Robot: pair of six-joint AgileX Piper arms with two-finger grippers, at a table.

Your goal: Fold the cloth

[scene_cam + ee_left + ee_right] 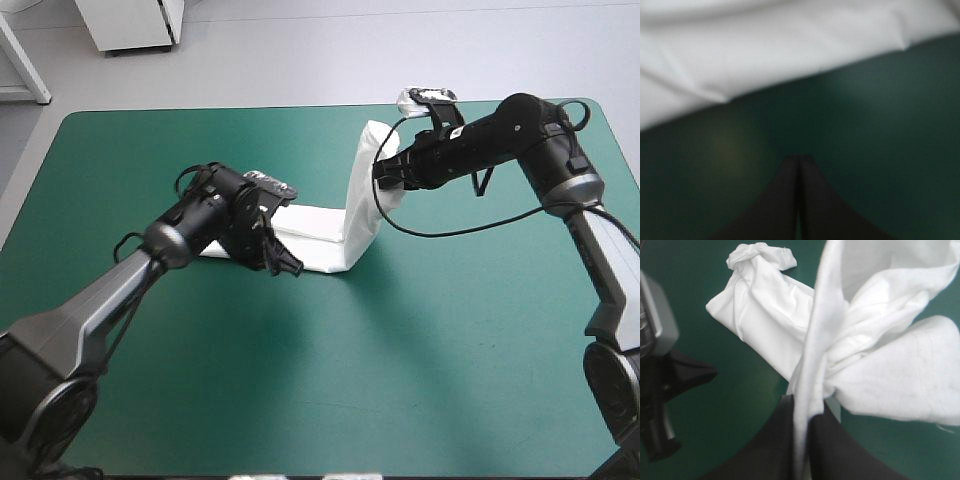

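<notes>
1. Over the table [420, 340], your right gripper [385, 172] is clamped on the T-shirt [318, 228], one end raised, the rest flat.
2. Just beside its near edge, your left gripper [288, 266] sits closed, empty.
3. Nothing pins the flat part; a pull could drag it askew.

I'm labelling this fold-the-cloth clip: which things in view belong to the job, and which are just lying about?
Belongs to the job:
T-shirt, one end raised, the rest flat
right gripper, jaws shut on the raised end
left gripper, jaws shut, holding nothing, beside the flat part

Just there:
teal-green cover, only the surface underneath
</notes>
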